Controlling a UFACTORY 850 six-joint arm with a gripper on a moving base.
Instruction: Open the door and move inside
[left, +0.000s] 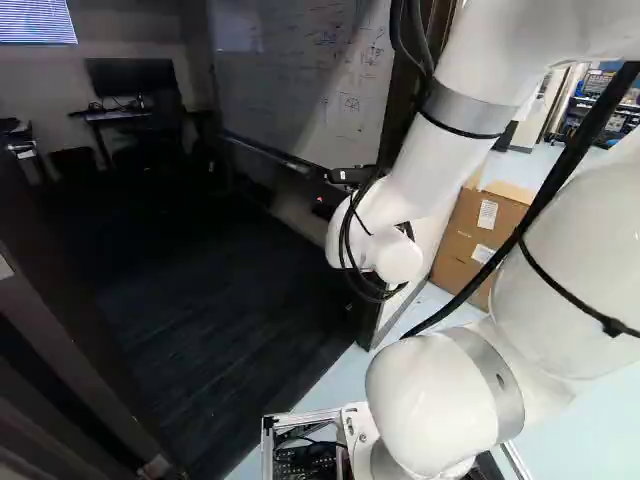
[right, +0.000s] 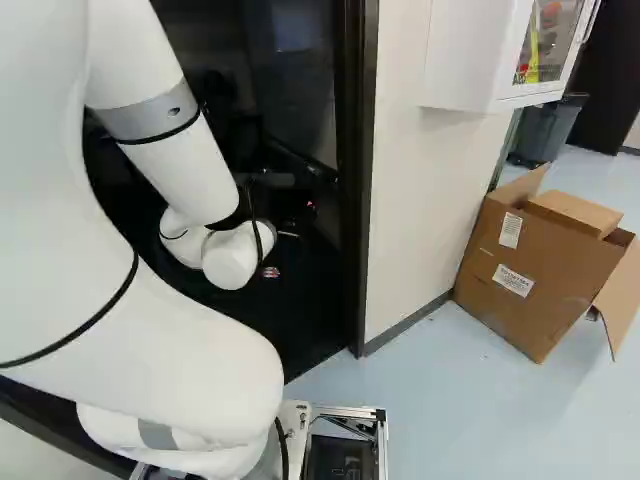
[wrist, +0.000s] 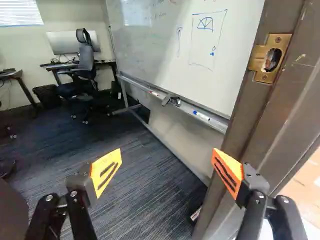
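Note:
The doorway stands open onto a dark-carpeted room. My gripper (left: 348, 178) is mostly hidden by the wrist in the left base view. In the wrist view the gripper (wrist: 166, 172) is open, with nothing between its fingers. Beside one finger rises the brown door frame (wrist: 250, 135), bearing a brass strike plate (wrist: 269, 58); whether they touch, I cannot tell. The same frame (right: 357, 180) stands right of the arm in the right base view. A dark brown edge (left: 70, 350) runs along the left of the left base view; door or frame, I cannot tell.
Inside are a whiteboard (wrist: 175, 50) with a marker tray (wrist: 145, 89), an office chair (wrist: 86, 62), a desk (wrist: 60, 66) and dark carpet (wrist: 135, 200). Outside, right of the frame, stand a white wall (right: 410, 210), an opened cardboard box (right: 530, 265) and a wall cabinet (right: 475, 50).

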